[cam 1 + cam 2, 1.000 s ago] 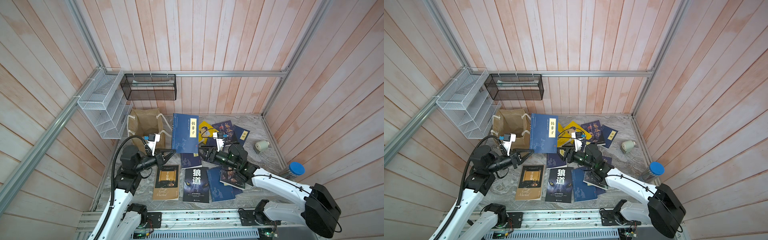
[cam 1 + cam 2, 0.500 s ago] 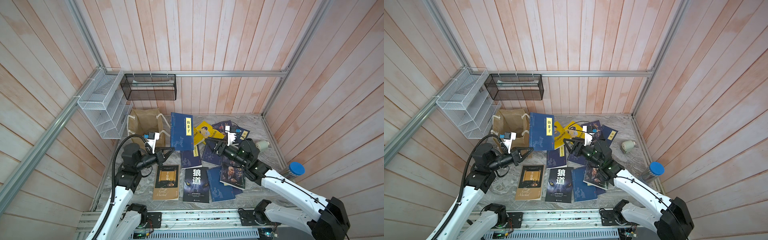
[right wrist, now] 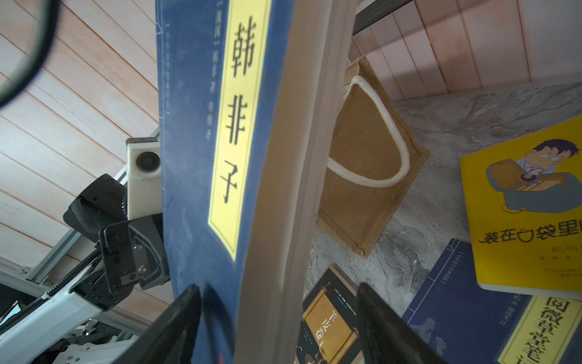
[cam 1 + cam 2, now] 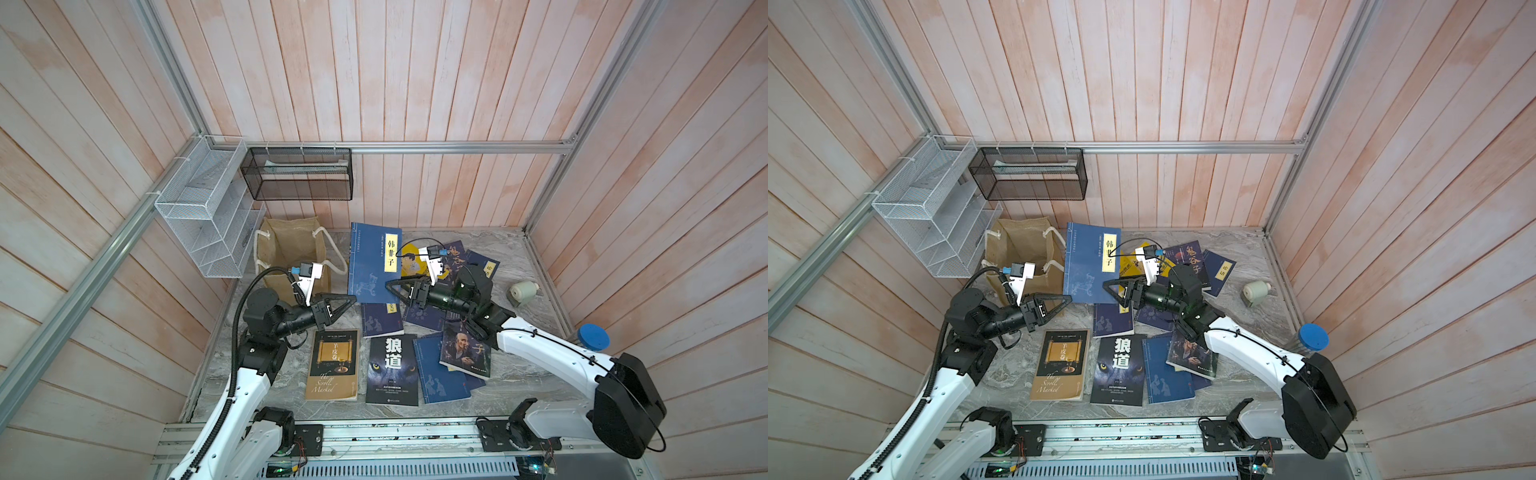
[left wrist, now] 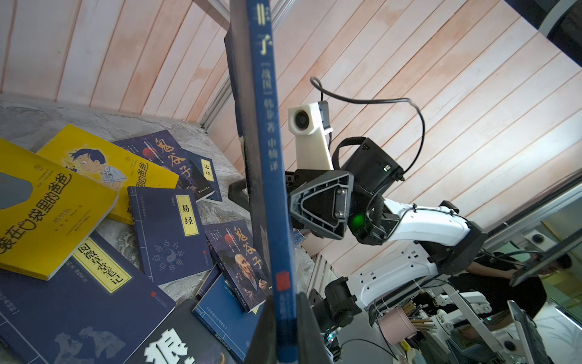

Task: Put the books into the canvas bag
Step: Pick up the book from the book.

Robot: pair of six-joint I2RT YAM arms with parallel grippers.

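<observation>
**Navy paperback [image 4: 374, 266] back between two claws, beside the canvas bag [image 4: 286, 249]**

Nearly upright above the marble table [image 4: 519, 365], the yellow-labelled paperback stands just beside the canvas bag. The left gripper [image 4: 352, 298] has its jaws pressed together on the lower spine corner. The right gripper [image 4: 390, 286] had drawn back toward the scattered books half a second ago and has now returned to the page edge. Its wrist view shows the jaws spread to either side of the book, with clear space on the page side. By the look of it, that claw is bracketing the book rather than clamping it.

The cover faces the overhead cameras more squarely than it did a moment ago, yet the book is no closer to the bag. No book shows inside the bag. The others, among them the black wolf-eye book [image 4: 392, 370] and the tan book [image 4: 334, 365], lie flat on the table.

This looks like the first transfer, only part done. The paperback has yet to clear the bag's rim and go down inside, and a hold on one corner could let it swing.
</observation>
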